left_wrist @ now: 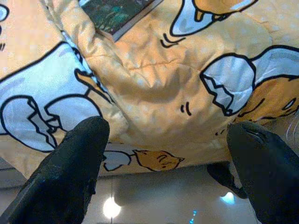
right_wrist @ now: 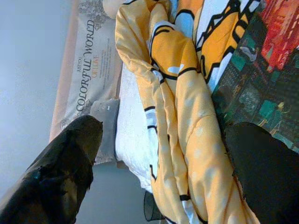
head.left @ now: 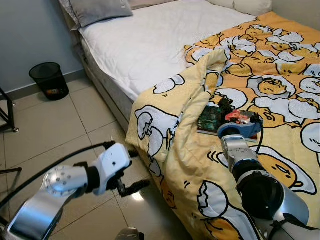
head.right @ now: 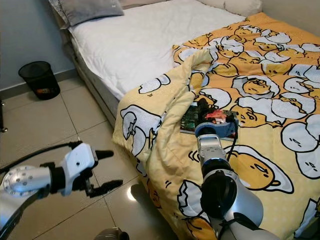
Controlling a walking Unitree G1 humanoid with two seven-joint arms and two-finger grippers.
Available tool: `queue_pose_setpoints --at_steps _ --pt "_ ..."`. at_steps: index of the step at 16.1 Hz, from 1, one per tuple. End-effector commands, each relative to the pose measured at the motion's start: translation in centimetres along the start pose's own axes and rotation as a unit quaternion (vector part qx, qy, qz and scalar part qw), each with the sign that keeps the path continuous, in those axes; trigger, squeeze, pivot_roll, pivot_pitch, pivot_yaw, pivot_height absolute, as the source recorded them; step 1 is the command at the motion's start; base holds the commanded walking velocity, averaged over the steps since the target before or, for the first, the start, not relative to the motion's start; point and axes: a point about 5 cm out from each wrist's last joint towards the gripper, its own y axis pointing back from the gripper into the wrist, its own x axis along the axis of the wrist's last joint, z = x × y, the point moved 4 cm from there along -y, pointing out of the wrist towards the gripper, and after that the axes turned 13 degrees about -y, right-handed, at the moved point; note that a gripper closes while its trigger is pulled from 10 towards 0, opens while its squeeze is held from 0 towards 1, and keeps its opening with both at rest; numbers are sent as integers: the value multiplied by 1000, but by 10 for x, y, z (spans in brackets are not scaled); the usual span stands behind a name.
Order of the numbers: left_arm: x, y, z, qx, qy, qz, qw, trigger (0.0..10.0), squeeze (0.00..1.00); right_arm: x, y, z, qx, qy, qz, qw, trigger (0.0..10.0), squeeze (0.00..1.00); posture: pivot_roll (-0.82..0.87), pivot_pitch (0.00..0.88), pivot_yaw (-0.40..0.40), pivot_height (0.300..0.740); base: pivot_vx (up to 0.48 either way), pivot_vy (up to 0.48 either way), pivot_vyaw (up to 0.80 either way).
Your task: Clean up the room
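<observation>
Flat glossy book (head.left: 216, 118) on rumpled quilt (head.left: 260, 75)

A bed (head.left: 150, 45) with a white mattress cover carries a grey pillow (head.left: 97, 10) at its far left and a yellow egg-print duvet (head.left: 270, 75) on the right, hanging over the near edge. A dark book (head.left: 212, 119) lies on the duvet. A black wastebasket (head.left: 49, 80) stands on the tiled floor (head.left: 55, 130), far left.
</observation>
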Motion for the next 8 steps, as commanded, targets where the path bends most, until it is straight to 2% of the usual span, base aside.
queue_pose_setpoints --at_steps 1,4,5,6,7,8 --pt "-2 1 -2 5 4 -3 1000 10000 937 3 1 6 -18 5 4 1000 10000 0 372 58 4 740 0 0 0" --pt "-4 2 1 17 13 -3 1000 10000 933 2 5 18 -46 30 -2 998 10000 0 358 30 -16 740 0 0 0" --pt "-4 2 -3 46 35 5 998 10000 933 1 6 20 -47 55 -12 997 10000 0 335 0 -25 740 0 0 0" --pt "-7 2 -9 88 65 3 994 10000 867 2 8 21 -41 79 -18 996 10000 0 298 0 -33 740 0 0 0" --pt "-14 5 -22 171 120 3 978 10000 780 5 11 24 -28 137 -35 990 10000 0 268 0 -34 740 0 0 0" --pt "-18 6 -26 200 140 8 970 10000 651 7 14 25 -18 178 -45 983 10000 0 189 0 -23 740 0 0 0"
